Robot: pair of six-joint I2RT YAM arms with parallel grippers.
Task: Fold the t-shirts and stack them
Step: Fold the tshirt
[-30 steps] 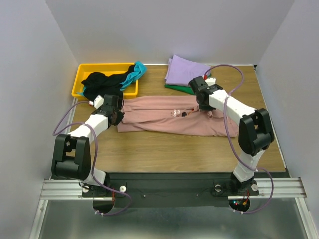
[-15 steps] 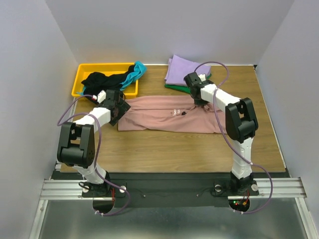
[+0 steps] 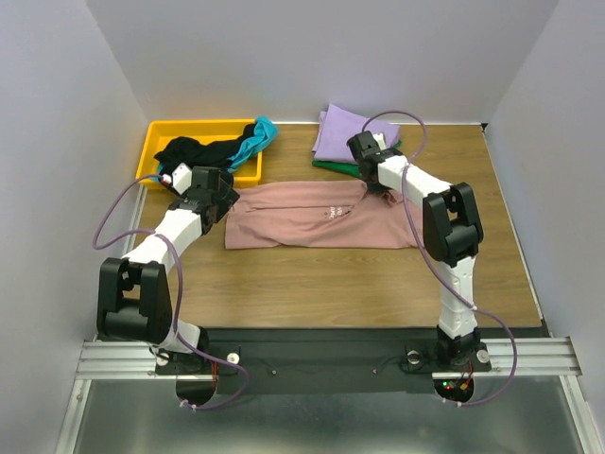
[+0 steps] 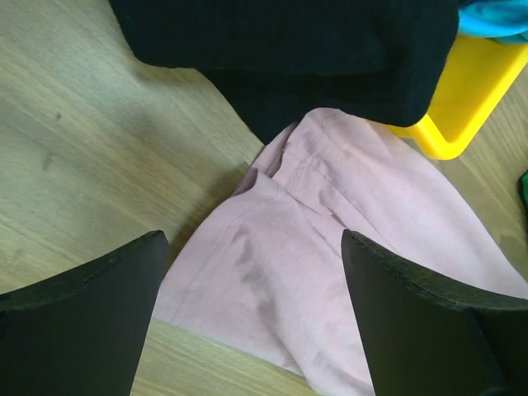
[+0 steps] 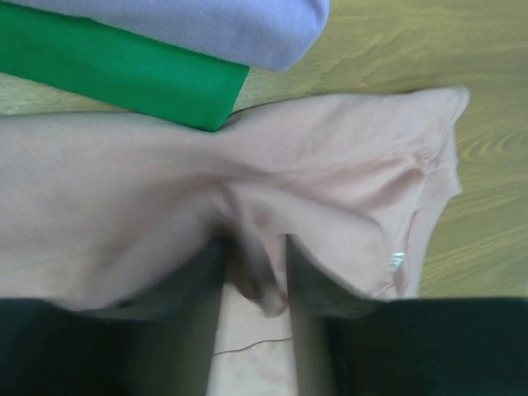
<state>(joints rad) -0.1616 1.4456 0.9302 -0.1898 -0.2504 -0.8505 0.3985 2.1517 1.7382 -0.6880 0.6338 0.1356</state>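
Note:
The dusty-pink t-shirt (image 3: 312, 216) lies folded into a long band across the middle of the table. My left gripper (image 3: 216, 194) hovers over its left end, jaws wide open and empty; the left wrist view shows the pink cloth (image 4: 330, 190) lying flat under the gripper (image 4: 252, 247). My right gripper (image 3: 373, 180) is over the shirt's right part, well in from its end. In the blurred right wrist view its jaws (image 5: 254, 247) are slightly parted, with a raised fold of the pink shirt (image 5: 124, 190) between them. A lavender t-shirt (image 3: 350, 132) rests on a green one (image 3: 331, 165) at the back.
The yellow bin (image 3: 151, 151) at the back left holds a black t-shirt (image 3: 194, 151) and a teal one (image 3: 257, 137). The black cloth (image 4: 289, 49) spills over the bin's rim right beside the left gripper. The folded stack's edge (image 5: 124, 70) lies just beyond the right gripper.
My left gripper opened wide and let go of the pink shirt's left end after moving toward the back. The right gripper shifted back and left, and its jaws began to part.

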